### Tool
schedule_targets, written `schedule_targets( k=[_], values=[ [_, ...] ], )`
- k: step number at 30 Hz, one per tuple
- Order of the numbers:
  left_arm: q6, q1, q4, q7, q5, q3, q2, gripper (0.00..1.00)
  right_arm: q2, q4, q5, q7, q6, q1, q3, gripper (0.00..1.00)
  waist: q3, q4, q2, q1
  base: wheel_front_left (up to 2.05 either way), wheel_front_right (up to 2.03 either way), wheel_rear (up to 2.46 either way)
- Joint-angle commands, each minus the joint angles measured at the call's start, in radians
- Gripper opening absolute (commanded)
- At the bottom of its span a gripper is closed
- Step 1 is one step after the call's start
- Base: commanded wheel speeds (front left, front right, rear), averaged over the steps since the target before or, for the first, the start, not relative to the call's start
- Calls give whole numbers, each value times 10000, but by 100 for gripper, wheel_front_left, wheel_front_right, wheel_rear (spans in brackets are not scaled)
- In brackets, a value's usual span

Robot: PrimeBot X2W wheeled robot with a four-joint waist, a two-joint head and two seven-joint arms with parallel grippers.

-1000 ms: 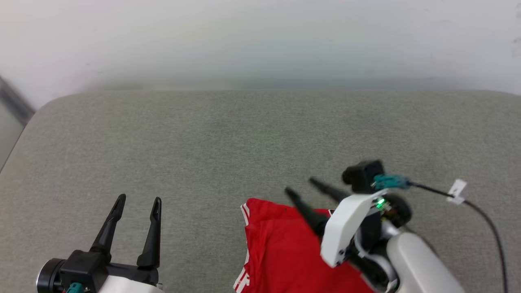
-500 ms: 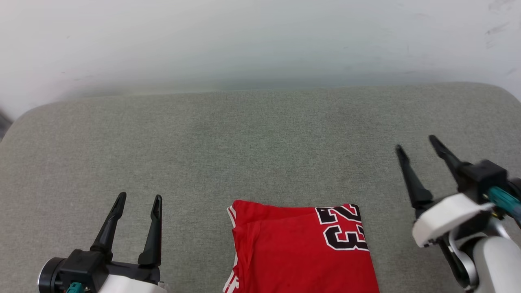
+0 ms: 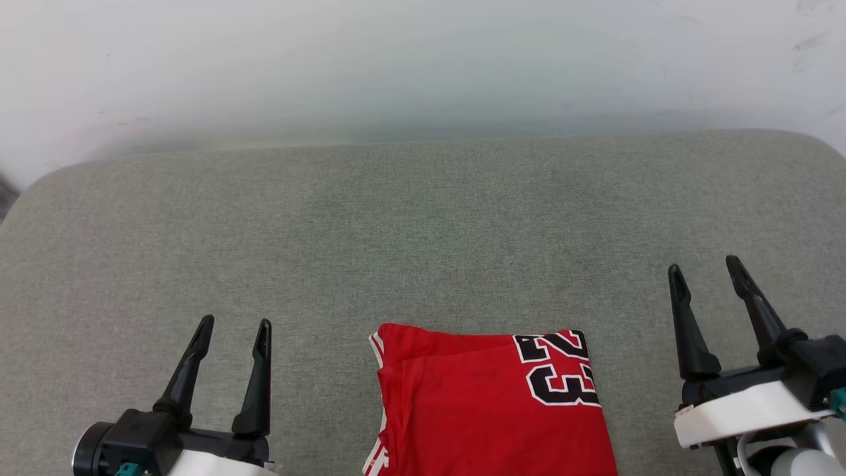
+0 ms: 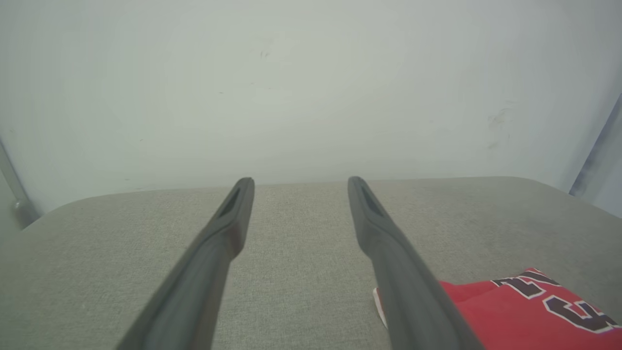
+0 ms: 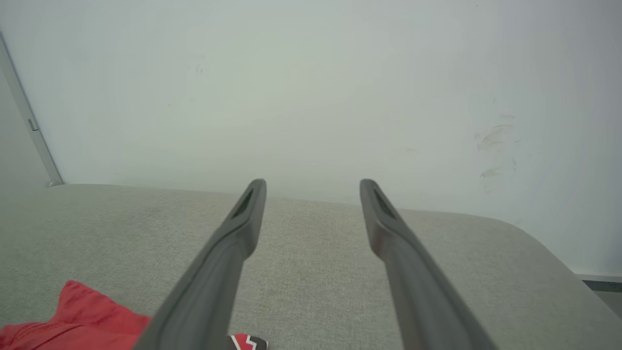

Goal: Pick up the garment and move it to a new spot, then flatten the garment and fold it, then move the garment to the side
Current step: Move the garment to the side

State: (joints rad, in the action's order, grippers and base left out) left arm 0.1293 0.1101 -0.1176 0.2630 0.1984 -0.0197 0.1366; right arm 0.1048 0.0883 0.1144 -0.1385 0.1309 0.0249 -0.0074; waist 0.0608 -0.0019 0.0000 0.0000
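You face a grey-green fabric surface (image 3: pixel 423 218) with rounded far corners, evenly lit. Behind it stands a plain white wall (image 3: pixel 423 59), with scuff marks (image 5: pixel 493 138) far right. A pale metal strip (image 5: pixel 29 121) runs up the wall far left.

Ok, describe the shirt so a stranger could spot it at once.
Find the wide grey cushion below the pale wall. At its near edge, just right of middle, lies a folded shirt. It is the only red thing there, with black, white-edged numerals at its far right corner.
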Motion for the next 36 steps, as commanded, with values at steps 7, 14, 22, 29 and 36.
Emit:
schedule_targets(
  k=[7, 14, 22, 29, 36],
  values=[
    [13, 97, 7, 21, 49, -89, -81, 100, -274, 108, -97, -186, -3, -318, 5, 100, -65, 74, 0, 0, 0, 0, 0],
    [13, 107, 25, 21, 54, -174, -75, 100, -406, 5, -17, -244, -3, -426, -31, 100, -112, 109, 0, 0, 0, 0, 0],
    [13, 63, 14, 21, 63, -188, -45, 100, -459, 85, 51, 104, -3, -434, -18, 100, -38, 102, 0, 0, 0, 0, 0],
    [13, -157, 41, 21, 91, -248, -50, 100, 356, 366, 792, 3845, -3, -532, 811, 100, 290, 195, 0, 0, 0, 0, 0],
    [13, -385, 145, 21, 121, -410, -50, 100, 439, 676, 1526, 7575, -3, -615, 809, 100, 645, 466, 0, 0, 0, 0, 0]
  ],
)
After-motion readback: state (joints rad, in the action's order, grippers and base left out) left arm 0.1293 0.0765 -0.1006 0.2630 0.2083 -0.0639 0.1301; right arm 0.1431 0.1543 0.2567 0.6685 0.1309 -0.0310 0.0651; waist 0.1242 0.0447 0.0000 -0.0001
